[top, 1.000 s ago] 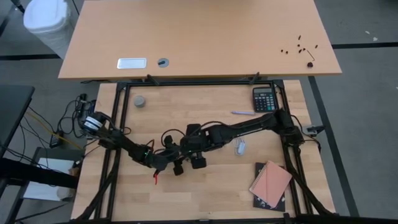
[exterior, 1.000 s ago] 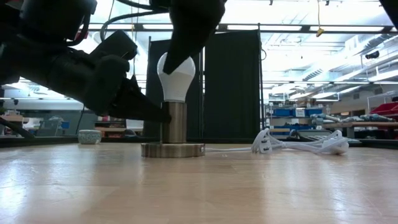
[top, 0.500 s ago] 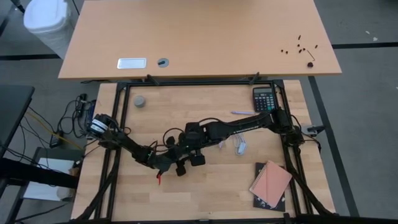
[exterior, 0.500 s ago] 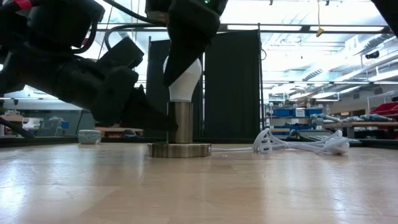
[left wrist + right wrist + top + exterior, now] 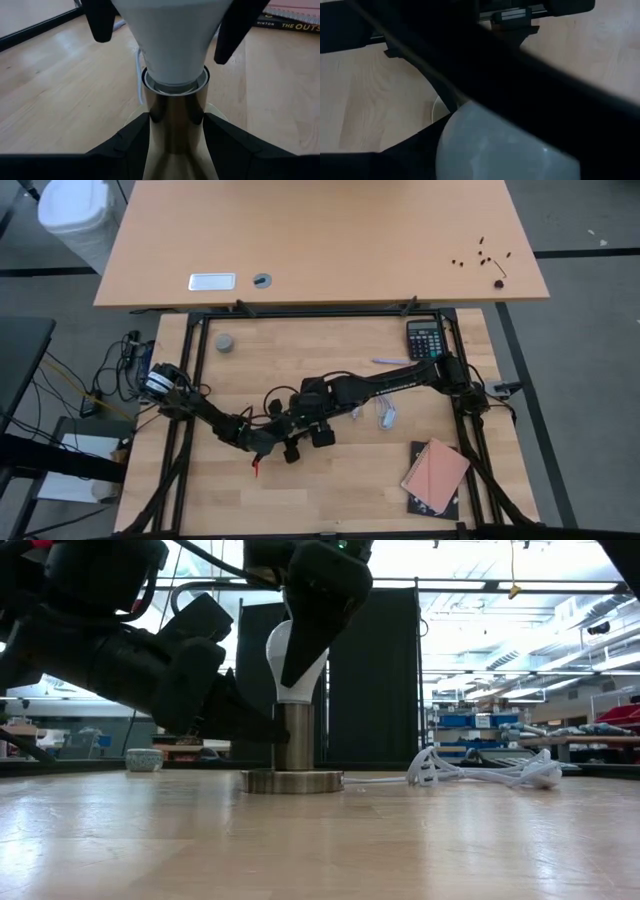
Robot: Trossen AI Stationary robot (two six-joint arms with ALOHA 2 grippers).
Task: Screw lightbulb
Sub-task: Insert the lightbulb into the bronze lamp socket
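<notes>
- Lightbulb (image 5: 283, 655) stood upright in a metal socket post (image 5: 294, 737) on a round base (image 5: 292, 780), on the counter (image 5: 320, 840).
- Right hand (image 5: 300, 650) came from above, around the bulb.
- Left hand (image 5: 262, 725) gripped the post.
- White cord (image 5: 480, 772) lay coiled beside the base.

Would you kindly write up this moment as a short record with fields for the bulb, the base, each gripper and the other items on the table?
lightbulb: white, upright, seated in the metal socket
lamp base: silvery disc with upright socket tube, white cord trailing off and bundled on the table
left gripper: fingers clamped on either side of the socket tube, steadying it
right gripper: above the base, fingers on either side of the bulb
other items: calculator, pen, notebook, small grey cap
</notes>
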